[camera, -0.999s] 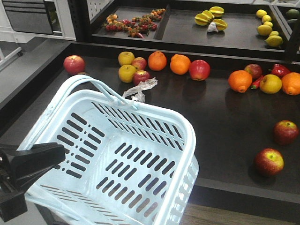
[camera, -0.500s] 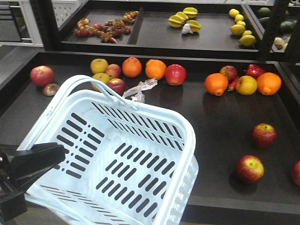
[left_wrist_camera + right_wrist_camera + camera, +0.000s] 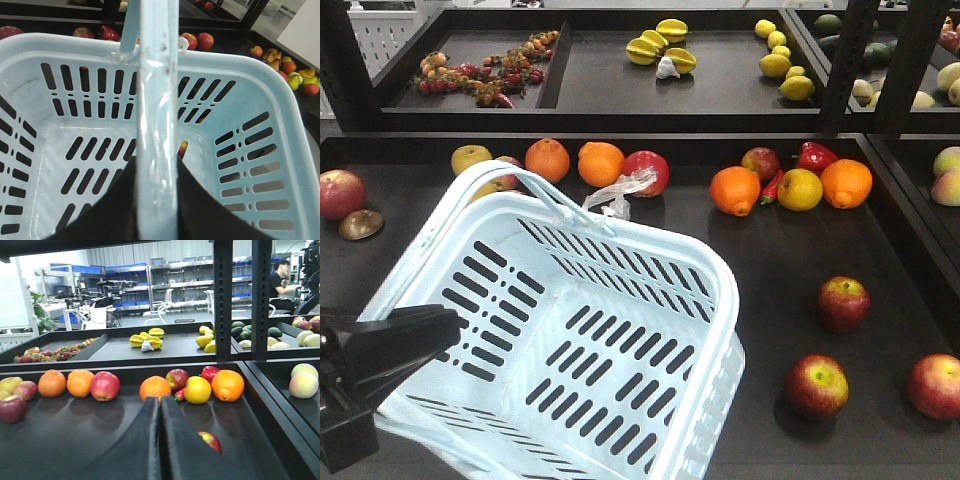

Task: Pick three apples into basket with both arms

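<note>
Left gripper [image 3: 156,162]: clamped on the loop handle [image 3: 156,75] of the basket [image 3: 720,290], one black finger on each side.
Right gripper [image 3: 160,405]: fingers pressed together, nothing between them, low over the shelf [image 3: 75,435].
Basket: empty, at the shelf's front left.
Apples [image 3: 843,302] [image 3: 817,385] [image 3: 935,385]: three on the shelf's front right, more along the back, apart from the basket.
Shelf: matte black; oranges [image 3: 600,163] along the back.
Room: racks with blue bins [image 3: 120,265]; seated person [image 3: 279,280] at right.

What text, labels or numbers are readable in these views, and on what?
No readable text in any view.
Pale blue-white slotted plastic basket: no label, brand or print shows on its walls, rim or handle.
Blue storage bins on the far background shelves, right wrist view: any markings are too small and blurred to read.
</note>
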Tool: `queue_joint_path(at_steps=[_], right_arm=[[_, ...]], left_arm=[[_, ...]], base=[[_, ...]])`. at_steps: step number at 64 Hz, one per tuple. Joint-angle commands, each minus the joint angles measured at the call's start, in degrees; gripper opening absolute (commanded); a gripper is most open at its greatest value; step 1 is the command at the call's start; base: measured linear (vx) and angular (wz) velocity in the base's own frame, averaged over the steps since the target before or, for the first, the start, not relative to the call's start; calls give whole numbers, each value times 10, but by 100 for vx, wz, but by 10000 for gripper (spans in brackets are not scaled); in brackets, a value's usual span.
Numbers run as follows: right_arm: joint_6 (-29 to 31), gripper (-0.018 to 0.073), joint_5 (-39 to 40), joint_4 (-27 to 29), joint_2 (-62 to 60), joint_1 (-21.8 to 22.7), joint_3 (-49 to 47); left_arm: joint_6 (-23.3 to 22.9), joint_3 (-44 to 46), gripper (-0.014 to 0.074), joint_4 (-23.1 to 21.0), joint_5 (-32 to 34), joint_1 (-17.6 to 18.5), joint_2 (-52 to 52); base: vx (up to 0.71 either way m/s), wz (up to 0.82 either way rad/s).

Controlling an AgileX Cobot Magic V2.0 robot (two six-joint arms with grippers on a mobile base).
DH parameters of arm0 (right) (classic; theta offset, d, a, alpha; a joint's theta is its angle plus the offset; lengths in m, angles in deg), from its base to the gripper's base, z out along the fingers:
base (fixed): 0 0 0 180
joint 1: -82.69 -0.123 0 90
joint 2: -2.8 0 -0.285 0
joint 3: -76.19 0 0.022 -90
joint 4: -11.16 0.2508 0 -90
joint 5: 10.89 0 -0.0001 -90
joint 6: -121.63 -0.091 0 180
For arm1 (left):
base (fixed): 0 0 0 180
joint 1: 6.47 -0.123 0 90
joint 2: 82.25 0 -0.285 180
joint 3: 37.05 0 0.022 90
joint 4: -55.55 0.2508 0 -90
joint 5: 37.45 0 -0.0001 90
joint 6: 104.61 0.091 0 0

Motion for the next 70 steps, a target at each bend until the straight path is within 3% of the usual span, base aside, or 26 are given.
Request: queue_joint_path(at_steps=[1, 70], right_arm=[[3, -5, 42, -4, -7, -1, 4], [3, -5, 42, -4, -7, -1, 4]], left_arm=[[0, 17, -7, -26, 31, 3, -3], [0, 17, -7, -26, 31, 3, -3]], base=[[12, -9], [8, -2]])
